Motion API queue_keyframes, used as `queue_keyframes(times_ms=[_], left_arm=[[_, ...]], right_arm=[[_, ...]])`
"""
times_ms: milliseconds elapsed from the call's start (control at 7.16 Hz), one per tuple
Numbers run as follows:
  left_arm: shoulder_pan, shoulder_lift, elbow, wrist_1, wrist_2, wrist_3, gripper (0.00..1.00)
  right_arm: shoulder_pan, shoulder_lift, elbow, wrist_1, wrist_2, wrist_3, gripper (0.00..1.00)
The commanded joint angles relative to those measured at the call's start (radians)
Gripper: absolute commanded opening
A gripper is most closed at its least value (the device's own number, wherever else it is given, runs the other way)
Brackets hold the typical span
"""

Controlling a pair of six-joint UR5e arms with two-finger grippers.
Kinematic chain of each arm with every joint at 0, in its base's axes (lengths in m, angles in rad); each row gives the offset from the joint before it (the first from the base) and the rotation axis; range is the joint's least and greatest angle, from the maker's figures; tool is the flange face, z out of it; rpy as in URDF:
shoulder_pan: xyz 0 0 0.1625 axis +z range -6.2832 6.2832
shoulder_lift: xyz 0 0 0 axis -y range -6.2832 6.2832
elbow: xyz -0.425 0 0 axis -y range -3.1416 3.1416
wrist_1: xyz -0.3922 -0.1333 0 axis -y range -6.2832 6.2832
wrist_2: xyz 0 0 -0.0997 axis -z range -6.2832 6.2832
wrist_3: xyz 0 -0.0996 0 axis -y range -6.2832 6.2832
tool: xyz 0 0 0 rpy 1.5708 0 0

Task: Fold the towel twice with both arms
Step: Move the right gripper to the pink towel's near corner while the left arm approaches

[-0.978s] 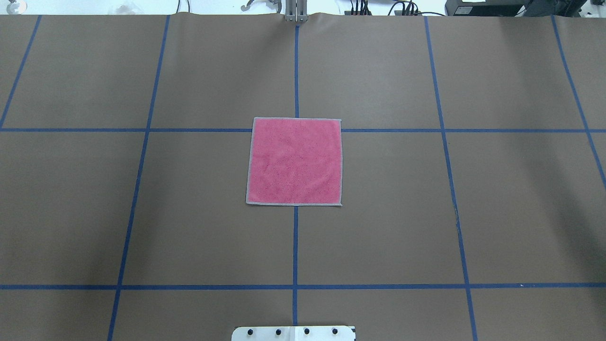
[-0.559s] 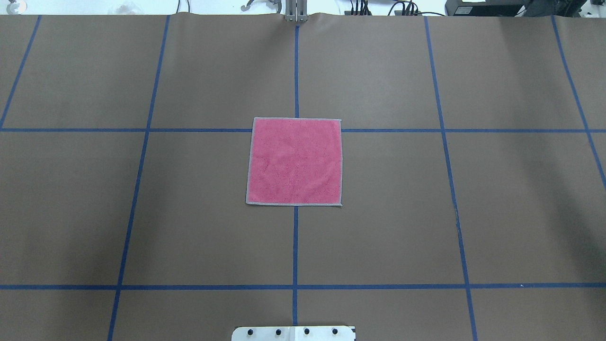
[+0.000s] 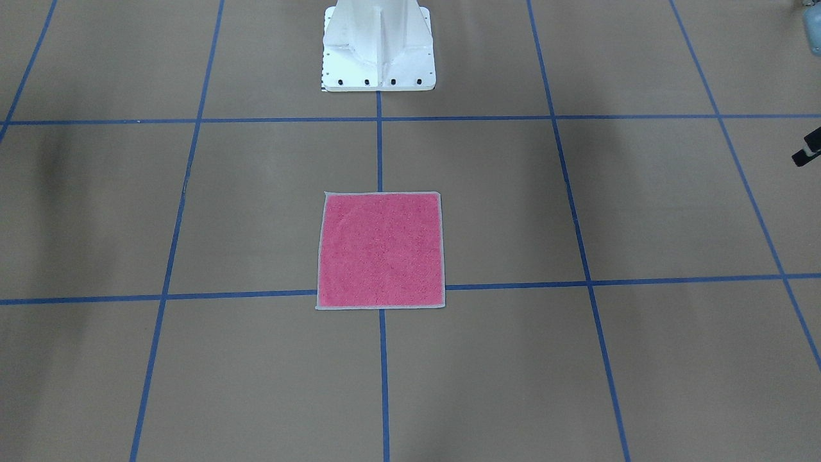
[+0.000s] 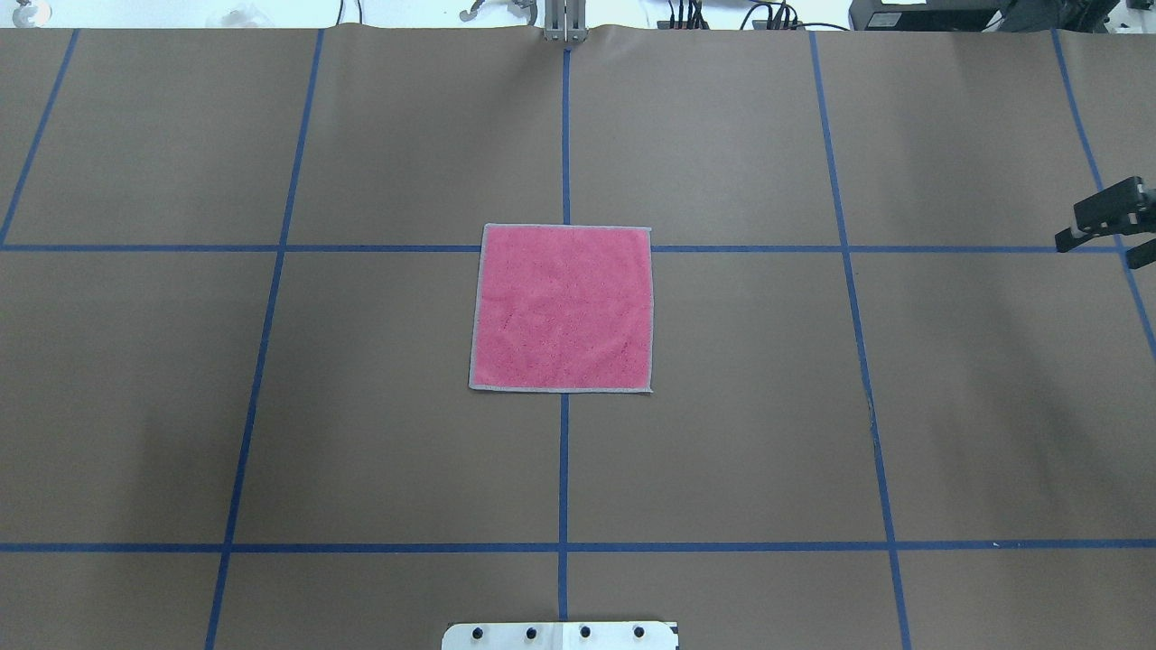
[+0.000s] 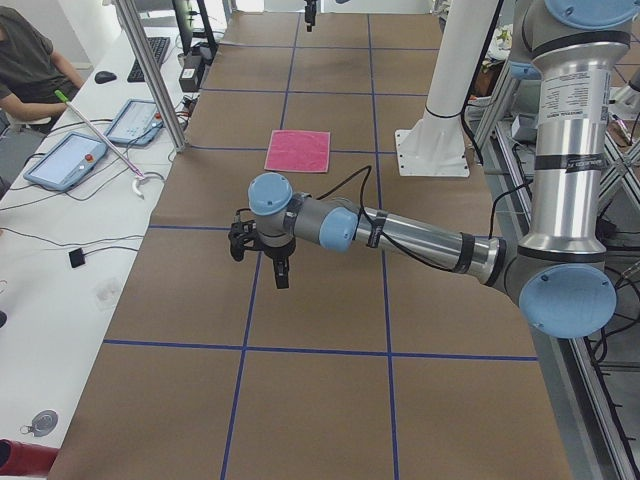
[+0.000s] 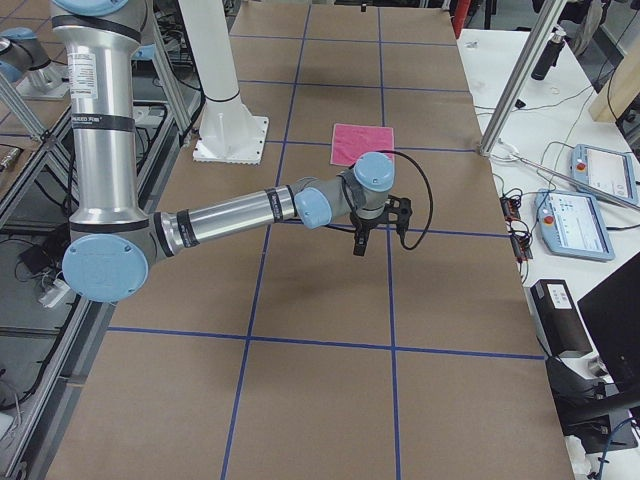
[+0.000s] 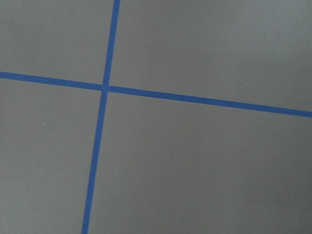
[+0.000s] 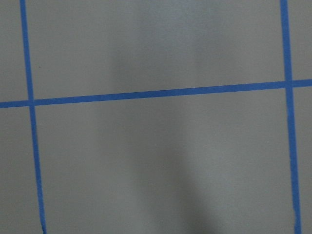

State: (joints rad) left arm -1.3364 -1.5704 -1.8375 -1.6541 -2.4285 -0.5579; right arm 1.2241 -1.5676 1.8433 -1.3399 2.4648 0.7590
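Approach is the step in hand, by the look of it: the towel (image 4: 560,307) lies flat and unfolded, pink face up, its pale stitched edge showing all round. It sits in the middle of the brown-papered table (image 4: 741,433), straight out from the white pedestal (image 3: 378,45). It is square to the blue tape lines (image 4: 563,469), one of which runs under its middle. The right gripper (image 4: 1109,236) hangs at the right border of the overhead view, well apart from the cloth, its two black fingers spread with a gap between them and nothing in it. The left gripper (image 3: 807,151) shows only as a black tip at the edge of the front-facing view, also well apart from the towel. Whether its fingers are spread or closed cannot be told, though nothing is seen hanging from it. Both wrist cameras see only paper and tape. To do this step well, the robot would likely bring each gripper in from its own side to one corner of the same edge; the two corners nearest the pedestal seem the natural pair. Each should come down with fingers astride the stitched border and pinch cloth alone. The terry lies flush on the paper, so the risk is catching the paper or missing the thin hem. Both corners should then rise together at equal height, with the edge between them lightly taut, so that the fold lands edge on edge.
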Motion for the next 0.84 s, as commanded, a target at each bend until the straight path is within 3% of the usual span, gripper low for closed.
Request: queue_keyframes(times_ms=[0,279,559,698], left_arm=[[0.110,-0.086,-0.029,-0.036,0.000,-0.251,1.00],[0.181,-0.172,-0.048,-0.036,0.009,-0.426,1.00],[0.287,-0.297,-0.046,-0.038,0.020,-0.659,1.00],[0.354,-0.351,-0.046,-0.038,0.098,-0.745,1.00]], right_arm=[[-0.221,0.026,0.001,0.343,-0.074,0.535,1.00],[-0.377,0.116,0.007,0.370,-0.188,0.879,1.00],[-0.542,0.188,0.033,0.369,-0.366,1.073,0.99],[-0.625,0.246,0.030,0.354,-0.477,1.144,0.98]])
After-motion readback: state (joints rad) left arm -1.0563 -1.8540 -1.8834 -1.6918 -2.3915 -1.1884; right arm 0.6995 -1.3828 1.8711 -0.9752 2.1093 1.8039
